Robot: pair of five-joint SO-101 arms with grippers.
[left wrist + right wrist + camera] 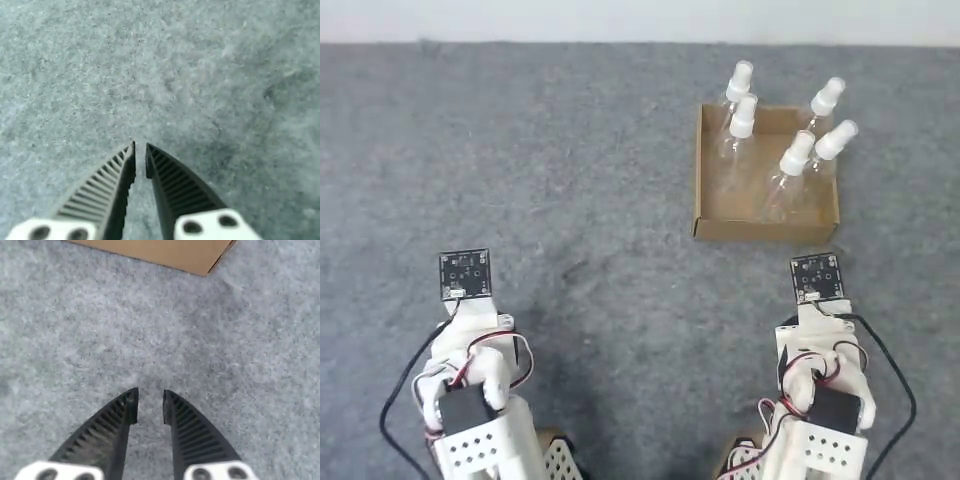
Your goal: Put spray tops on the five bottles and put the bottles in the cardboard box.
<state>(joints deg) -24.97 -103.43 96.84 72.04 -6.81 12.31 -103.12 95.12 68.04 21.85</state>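
Five clear plastic bottles point(782, 185) with white spray tops point(744, 115) already stand inside the shallow brown cardboard box point(765, 230), so the task looks complete: every bottle in view is capped and none lies loose on the grey felt-covered bench point(570, 150). At most, I judge, the arms could settle back; no capping or loading appears to be left. On the left, the left arm's black ribbed end effector point(140, 146) hangs over bare felt, well apart from the box, its jaws all but clenched with only a sliver between the tips and nothing held. Further right, the right arm's end effector point(150, 392) also points down at bare felt, its jaws slightly parted and holding nothing, with a corner of the box lying just ahead of it. At the far right of the bench, the open-topped box holds all five bottles upright: two stand close together along its left side, one behind the other, and three cluster at its right side, one at the back and two nearly touching nearer the middle. No lid or flap covers them.
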